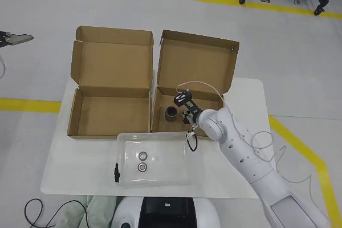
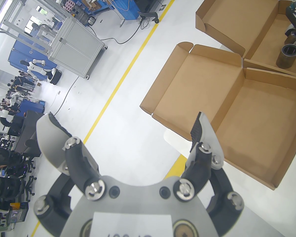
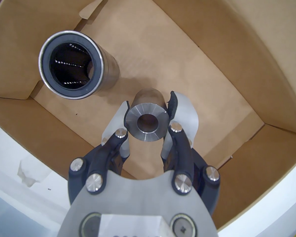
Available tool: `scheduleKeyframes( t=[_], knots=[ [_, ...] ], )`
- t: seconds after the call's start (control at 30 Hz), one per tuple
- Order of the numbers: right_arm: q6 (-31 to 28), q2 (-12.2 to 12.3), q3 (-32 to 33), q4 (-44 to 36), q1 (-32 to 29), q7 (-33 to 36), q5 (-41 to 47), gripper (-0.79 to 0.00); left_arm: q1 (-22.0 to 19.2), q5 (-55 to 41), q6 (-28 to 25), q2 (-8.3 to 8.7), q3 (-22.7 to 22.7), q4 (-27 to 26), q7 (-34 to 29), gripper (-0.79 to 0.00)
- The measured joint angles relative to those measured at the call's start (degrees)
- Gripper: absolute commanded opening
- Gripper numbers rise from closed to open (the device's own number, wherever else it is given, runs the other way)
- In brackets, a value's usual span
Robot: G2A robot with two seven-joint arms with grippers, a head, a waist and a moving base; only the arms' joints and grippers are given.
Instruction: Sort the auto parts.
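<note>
Right gripper was letting go of a steel sleeve inside the right box, one bearing already there (two rings lay unsorted in the tray); left gripper gaped, unloaded.

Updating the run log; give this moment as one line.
right gripper: opening around steel sleeve in right box | left gripper: open, over floor | tray: two rings
</note>
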Motion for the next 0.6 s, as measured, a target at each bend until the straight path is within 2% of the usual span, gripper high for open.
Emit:
scheduleKeyframes(
  t=[0.2, 0.43, 0.6],
  knots=[
    [0.0, -0.3, -0.2, 1.0, 0.5, 0.0, -0.1, -0.474, 0.0, 0.0, 0.0, 0.0, 0.0, 0.0, 0.0, 0.0],
    [-0.5, -0.2, 1.0, -0.5, 0.0, -0.8, -0.3, -0.474, 0.0, 0.0, 0.0, 0.0, 0.0, 0.0, 0.0, 0.0],
    [-0.7, 0.6, 3.6, -4.7, -1.8, -1.6, -0.8, -0.474, 0.0, 0.0, 0.0, 0.0, 0.0, 0.0, 0.0, 0.0]
  ],
)
